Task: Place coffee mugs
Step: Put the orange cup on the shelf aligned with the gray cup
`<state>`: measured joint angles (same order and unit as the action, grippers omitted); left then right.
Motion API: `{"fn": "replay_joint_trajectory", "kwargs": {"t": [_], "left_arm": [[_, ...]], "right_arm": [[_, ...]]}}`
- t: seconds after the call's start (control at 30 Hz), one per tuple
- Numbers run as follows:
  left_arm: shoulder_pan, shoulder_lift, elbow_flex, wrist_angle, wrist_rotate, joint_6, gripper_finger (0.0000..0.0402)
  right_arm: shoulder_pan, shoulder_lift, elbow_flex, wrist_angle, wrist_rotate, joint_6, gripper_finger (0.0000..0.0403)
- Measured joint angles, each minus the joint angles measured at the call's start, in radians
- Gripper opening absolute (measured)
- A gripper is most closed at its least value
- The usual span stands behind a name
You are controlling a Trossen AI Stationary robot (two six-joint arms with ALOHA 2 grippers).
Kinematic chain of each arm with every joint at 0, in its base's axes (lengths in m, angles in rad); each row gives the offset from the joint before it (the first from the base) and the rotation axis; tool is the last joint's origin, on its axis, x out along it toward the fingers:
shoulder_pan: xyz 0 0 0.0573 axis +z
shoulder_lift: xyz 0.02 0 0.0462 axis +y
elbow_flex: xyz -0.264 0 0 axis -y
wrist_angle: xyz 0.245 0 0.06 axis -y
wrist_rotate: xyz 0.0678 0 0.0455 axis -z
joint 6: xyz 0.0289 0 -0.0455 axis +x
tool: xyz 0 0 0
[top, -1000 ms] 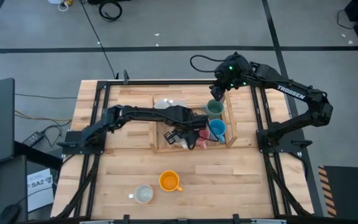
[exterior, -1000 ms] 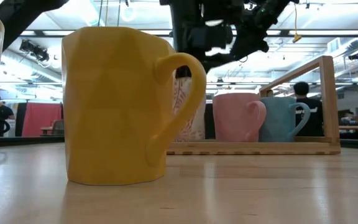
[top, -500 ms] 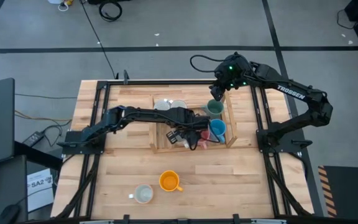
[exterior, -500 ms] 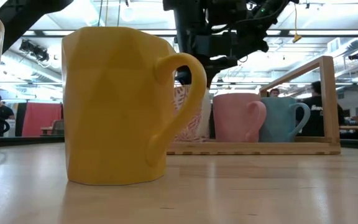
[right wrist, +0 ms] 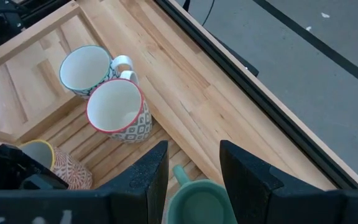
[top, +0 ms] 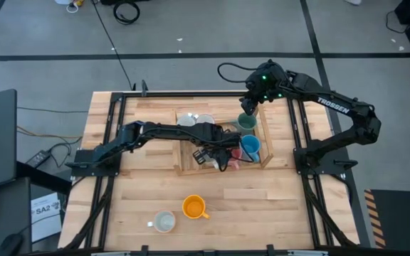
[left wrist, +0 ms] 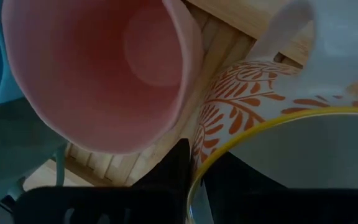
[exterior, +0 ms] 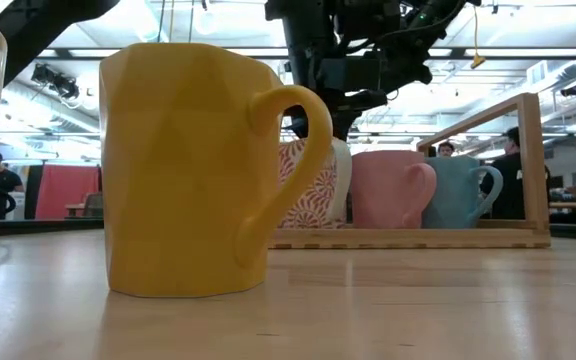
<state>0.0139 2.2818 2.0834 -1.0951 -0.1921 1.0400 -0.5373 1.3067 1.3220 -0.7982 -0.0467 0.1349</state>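
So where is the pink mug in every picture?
High view: the pink mug sits in the tray's near right part, mostly hidden under the left arm.
Low view: pink mug right of centre, in the tray.
Left wrist view: pink mug fills the upper left, seen from above.
Right wrist view: not in it.
Shared landmark: the blue mug right beside it.

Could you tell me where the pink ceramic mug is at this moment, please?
The pink ceramic mug stands in the slatted wooden tray, between the orange-patterned white mug under the left gripper and the light blue mug.
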Motion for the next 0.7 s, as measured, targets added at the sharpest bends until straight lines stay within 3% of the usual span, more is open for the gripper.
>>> {"fn": "replay_joint_trajectory", "kwargs": {"t": [0.53, 0.7], "left_arm": [[0.000, 0.003, -0.001, 0.041, 0.002, -0.039, 0.0070], [0.000, 0.003, -0.001, 0.041, 0.004, -0.042, 0.0094]], "right_arm": [[0.000, 0.000, 0.000, 0.000, 0.000, 0.000, 0.0150], [0.000, 0.000, 0.000, 0.000, 0.000, 0.000, 0.0150]]}}
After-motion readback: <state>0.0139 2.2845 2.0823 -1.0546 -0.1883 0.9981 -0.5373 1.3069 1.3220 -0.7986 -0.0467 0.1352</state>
